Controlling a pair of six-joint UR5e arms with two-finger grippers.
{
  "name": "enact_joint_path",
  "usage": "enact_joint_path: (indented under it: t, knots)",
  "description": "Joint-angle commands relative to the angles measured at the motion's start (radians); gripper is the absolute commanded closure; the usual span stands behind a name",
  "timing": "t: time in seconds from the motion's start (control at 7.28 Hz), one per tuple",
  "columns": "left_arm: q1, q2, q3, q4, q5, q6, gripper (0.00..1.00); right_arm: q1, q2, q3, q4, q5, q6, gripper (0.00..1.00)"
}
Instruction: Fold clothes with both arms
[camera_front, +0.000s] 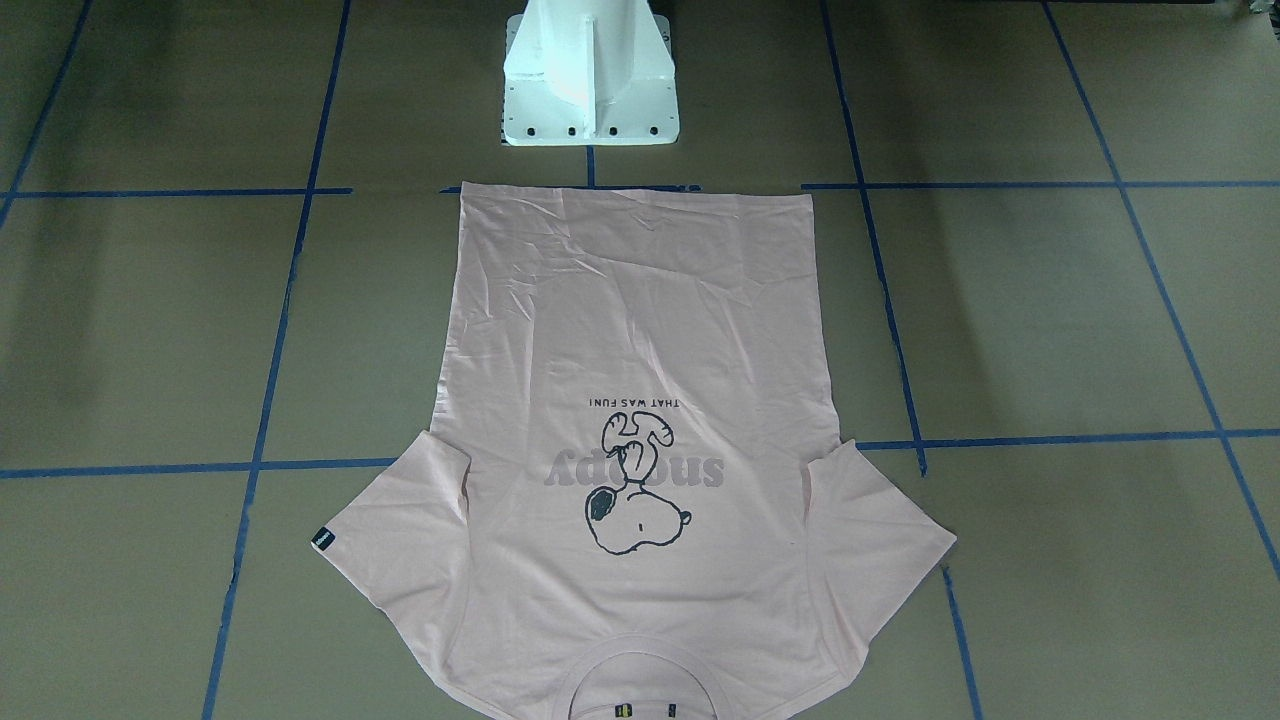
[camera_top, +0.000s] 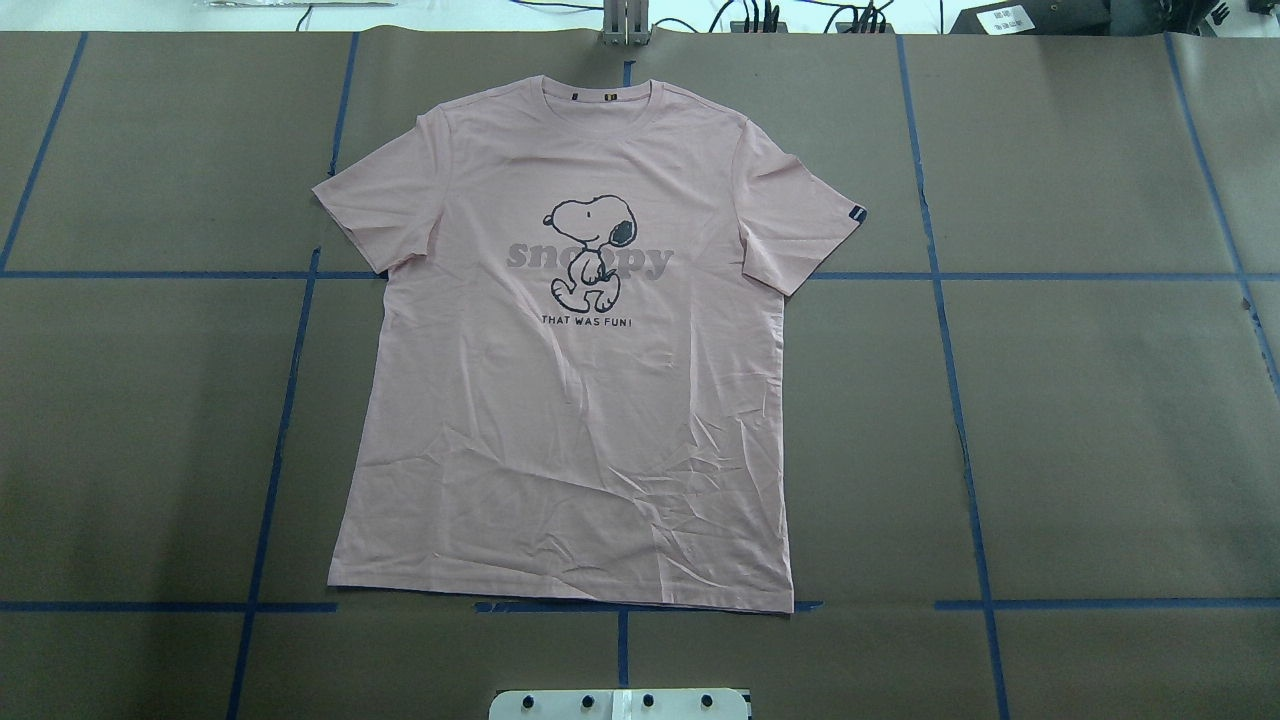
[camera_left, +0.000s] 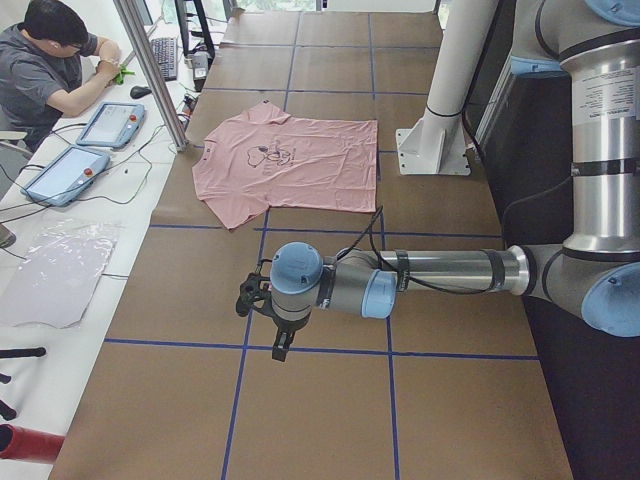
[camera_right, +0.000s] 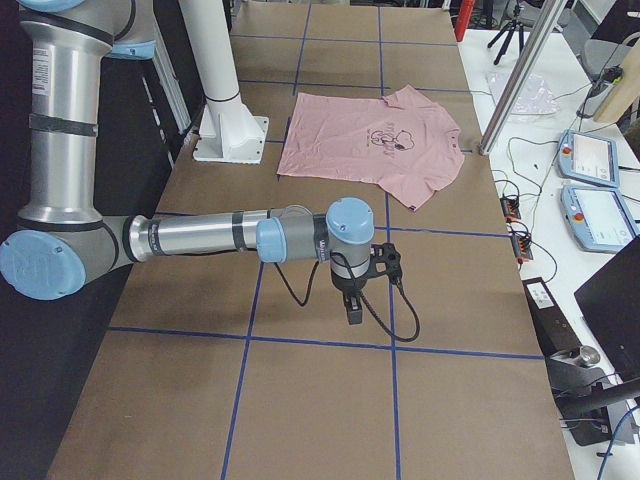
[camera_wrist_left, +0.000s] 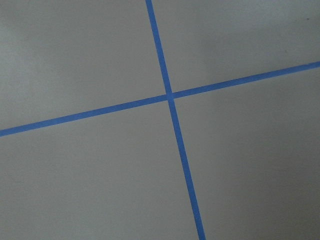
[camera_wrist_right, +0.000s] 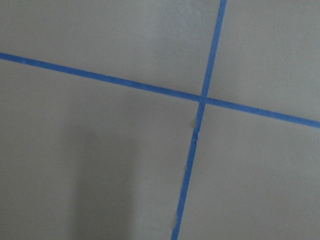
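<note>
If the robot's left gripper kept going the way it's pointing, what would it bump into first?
Probably the brown table cover, near a blue tape crossing. The left gripper points down at it, with nothing seen in between. The pink T-shirt lies well away.

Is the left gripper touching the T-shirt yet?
Apart. The exterior left view shows the left gripper hanging over bare table, well clear of the T-shirt; its wrist view shows only table and blue tape.
</note>
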Motion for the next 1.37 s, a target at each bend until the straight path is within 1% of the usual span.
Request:
enact_joint_path:
  t: [0.0, 0.14, 0.27, 0.41, 0.55, 0.69, 0.82, 1.1, 1.24]
  knots:
    - [0.000, -0.104, 0.032, -0.119, -0.001, -0.008, 0.00, -0.013, 0.109, -0.009, 0.024, -0.004, 0.001, 0.00]
    - [0.000, -0.166, 0.025, -0.155, 0.001, -0.013, 0.00, -0.013, 0.163, -0.050, 0.071, 0.000, 0.006, 0.00]
    - [0.003, -0.262, 0.076, -0.222, -0.007, -0.028, 0.00, -0.016, 0.197, -0.096, 0.076, 0.004, 0.027, 0.00]
    - [0.006, -0.292, 0.103, -0.242, -0.010, -0.084, 0.00, -0.017, 0.205, -0.133, 0.126, 0.063, 0.109, 0.00]
    - [0.008, -0.306, 0.121, -0.292, -0.010, -0.111, 0.00, -0.033, 0.211, -0.157, 0.263, 0.065, 0.178, 0.00]
    - [0.009, -0.306, 0.114, -0.317, -0.009, -0.152, 0.00, -0.100, 0.255, -0.188, 0.353, 0.062, 0.357, 0.00]
    - [0.012, -0.306, 0.114, -0.331, -0.007, -0.154, 0.00, -0.187, 0.307, -0.208, 0.428, 0.016, 0.562, 0.00]
    - [0.026, -0.301, 0.114, -0.362, -0.004, -0.156, 0.00, -0.416, 0.401, -0.253, 0.557, -0.257, 0.889, 0.01]
    - [0.029, -0.300, 0.114, -0.363, -0.004, -0.156, 0.00, -0.528, 0.471, -0.315, 0.612, -0.374, 1.037, 0.07]
